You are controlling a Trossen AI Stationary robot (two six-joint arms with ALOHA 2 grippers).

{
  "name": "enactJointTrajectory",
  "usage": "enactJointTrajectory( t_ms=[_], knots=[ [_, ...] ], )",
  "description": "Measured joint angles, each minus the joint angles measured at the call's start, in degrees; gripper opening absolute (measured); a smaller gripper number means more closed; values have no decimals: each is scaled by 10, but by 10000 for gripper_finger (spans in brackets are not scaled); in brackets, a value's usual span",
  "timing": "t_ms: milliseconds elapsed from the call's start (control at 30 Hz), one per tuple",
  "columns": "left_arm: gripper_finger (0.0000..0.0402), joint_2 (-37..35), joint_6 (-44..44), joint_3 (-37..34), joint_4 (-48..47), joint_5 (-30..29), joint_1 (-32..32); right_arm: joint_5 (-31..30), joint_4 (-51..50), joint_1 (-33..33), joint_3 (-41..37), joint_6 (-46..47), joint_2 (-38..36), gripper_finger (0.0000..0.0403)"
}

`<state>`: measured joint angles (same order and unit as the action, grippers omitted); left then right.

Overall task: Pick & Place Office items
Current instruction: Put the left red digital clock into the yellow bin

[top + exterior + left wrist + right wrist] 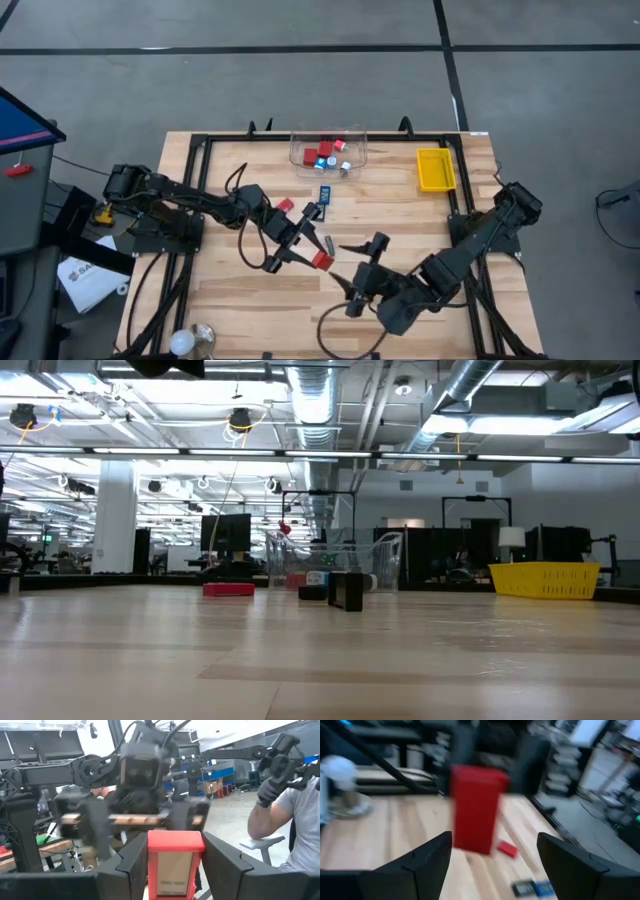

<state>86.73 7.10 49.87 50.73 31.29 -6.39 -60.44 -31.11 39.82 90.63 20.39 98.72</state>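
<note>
1. Counting red blocks outside the tub: two, namely one red block (321, 260) clamped in the left hand (318, 254) above mid-table (400, 215), and one small red piece (285, 206) lying on the wood beside the left arm.
2. Clear tub (328, 150) at the far edge holds roughly three red and a few blue-and-white pieces (320, 160); exact count unclear.
3. One flat blue-black rectangle (325, 193) lies just in front of the tub.
4. Held block: tall, boxy, bright red, upright between the fingers (131, 865).
5. Right hand (350, 267) faces it, fingers (415, 862) spread apart, holding nothing.
6. One yellow tray (435, 169) sits at the far right.
</note>
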Motion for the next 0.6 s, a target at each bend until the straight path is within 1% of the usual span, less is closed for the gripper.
enactJointTrajectory(
  t_ms=[67, 167, 600],
  knots=[
    [149, 0, 1, 0, 0, 0, 1, 8, 43, 1, 0, -41, 0, 286],
    [148, 0, 1, 0, 1, -1, 3, 10, 58, 0, 0, -67, 0, 286],
    [148, 0, 4, 0, 4, -2, 3, 75, 63, -49, 0, -69, 0, 286]
  ],
)
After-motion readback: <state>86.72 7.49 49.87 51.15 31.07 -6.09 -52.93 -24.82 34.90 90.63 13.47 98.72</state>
